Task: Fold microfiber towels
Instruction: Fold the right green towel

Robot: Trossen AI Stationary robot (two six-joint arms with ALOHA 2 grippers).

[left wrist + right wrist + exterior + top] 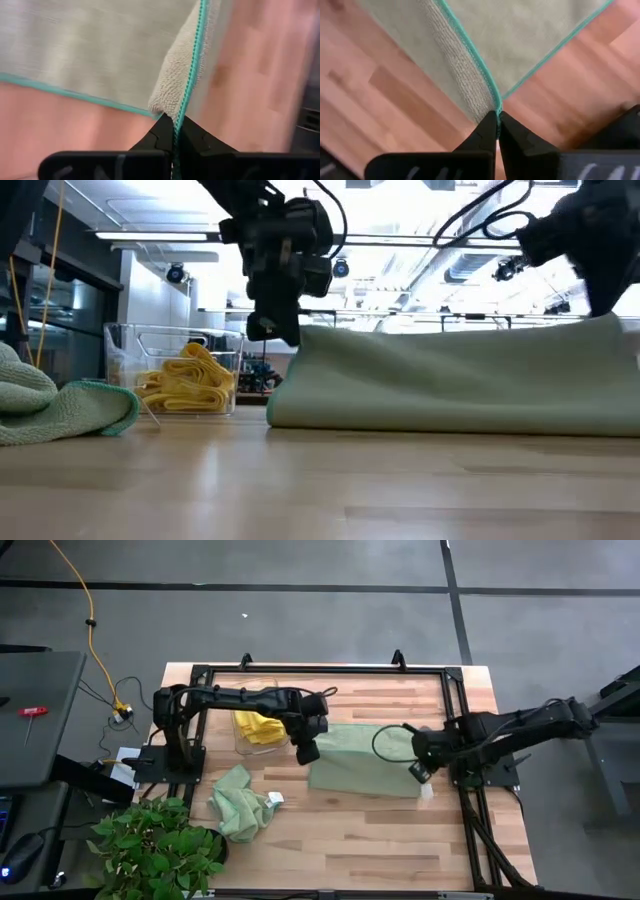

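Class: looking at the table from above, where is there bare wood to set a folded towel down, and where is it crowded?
Free: the wood in front of the spread green towel. Crowded: between the clear bin, crumpled green towel and plant.

Sage towel (pixel 95 45) — nubby matt cloth, teal-stitched edge; table (pixel 380 840) — smooth pale wood.

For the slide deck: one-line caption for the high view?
Left gripper and right gripper, both shut on corners of a sage green towel, folding it on the wooden table.
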